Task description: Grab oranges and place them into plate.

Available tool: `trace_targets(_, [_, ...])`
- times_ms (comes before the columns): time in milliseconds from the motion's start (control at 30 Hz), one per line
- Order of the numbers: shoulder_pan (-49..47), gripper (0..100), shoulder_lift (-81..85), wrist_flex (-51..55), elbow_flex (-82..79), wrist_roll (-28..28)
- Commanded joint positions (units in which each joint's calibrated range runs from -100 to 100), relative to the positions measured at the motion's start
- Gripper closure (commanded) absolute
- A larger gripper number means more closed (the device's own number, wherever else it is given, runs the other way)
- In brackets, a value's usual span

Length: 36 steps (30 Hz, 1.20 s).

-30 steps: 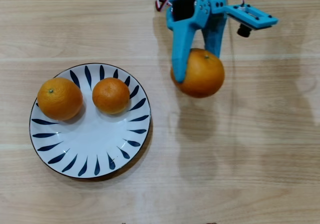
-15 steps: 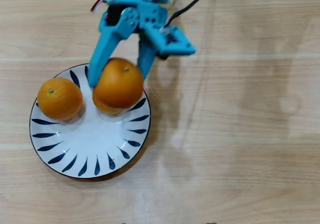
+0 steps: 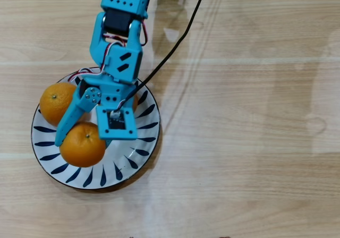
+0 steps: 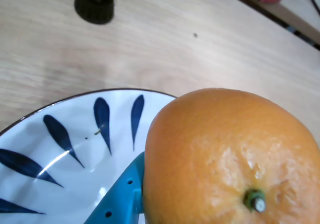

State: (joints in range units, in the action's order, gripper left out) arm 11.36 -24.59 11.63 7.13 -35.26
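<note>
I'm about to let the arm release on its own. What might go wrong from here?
The round orange fruit held in the blue gripper sits near the white blue-leaf ceramic plate's lower rim, so it may roll off. It could also bump the orange beside it. A third orange is mostly hidden under the arm.
</note>
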Motion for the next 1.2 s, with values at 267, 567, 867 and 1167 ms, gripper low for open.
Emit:
trace_targets(267, [-0.1, 61, -0.7, -4.1, 3.9, -1.3])
trace_targets(567, [-2.2, 61, 2.9, -1.5, 1.9, -0.8])
trace_targets(867, [-6.6, 97, 24.0, 4.8, -17.7, 12.6])
trace_targets(1167, [-14.2, 98, 50.8, 7.0, -48.8, 22.1])
